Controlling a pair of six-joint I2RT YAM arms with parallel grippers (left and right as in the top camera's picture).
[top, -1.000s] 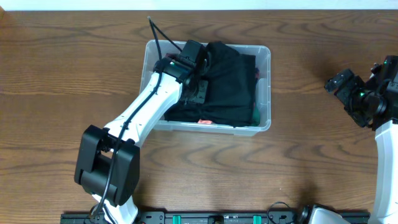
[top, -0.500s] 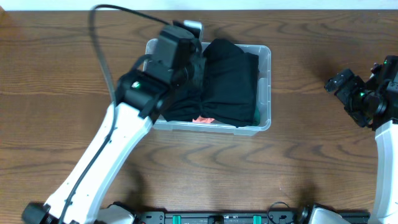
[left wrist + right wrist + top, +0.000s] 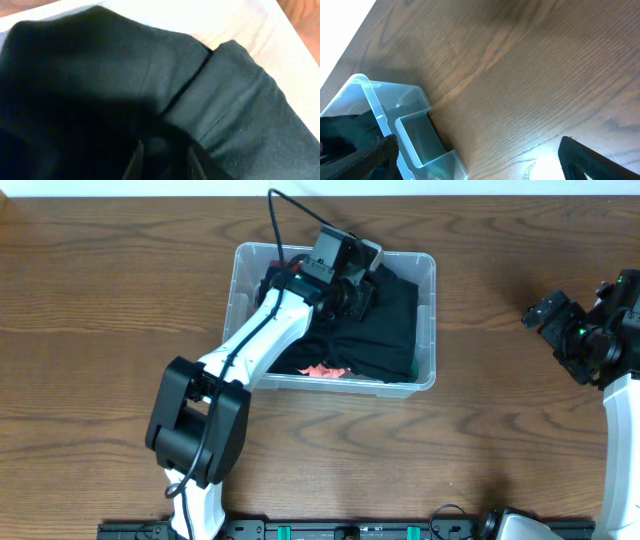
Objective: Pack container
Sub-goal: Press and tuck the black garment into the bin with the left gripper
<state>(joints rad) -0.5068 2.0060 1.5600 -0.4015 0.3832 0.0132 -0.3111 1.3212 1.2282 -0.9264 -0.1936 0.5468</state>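
Observation:
The container (image 3: 427, 300) is a clear plastic bin at the table's middle back, filled with folded black cloth (image 3: 390, 335). A bit of red-pink fabric (image 3: 322, 369) shows at its near side. My left gripper (image 3: 355, 288) is down in the bin's back middle, on the black cloth. In the left wrist view its fingers (image 3: 164, 161) stand close together with a dark fold of the black cloth (image 3: 150, 85) between them. My right gripper (image 3: 549, 314) hovers over the table far right of the bin, open and empty (image 3: 480, 160). The bin's corner (image 3: 415, 135) shows in the right wrist view.
Bare wooden table (image 3: 120, 290) lies all around the bin. The right arm's body (image 3: 620, 380) stands at the right edge. A black rail (image 3: 330, 530) runs along the front edge.
My left arm rose above the bin's left side, then came down again further right, at the bin's back middle. The black cloth has shifted. The right arm has not moved.

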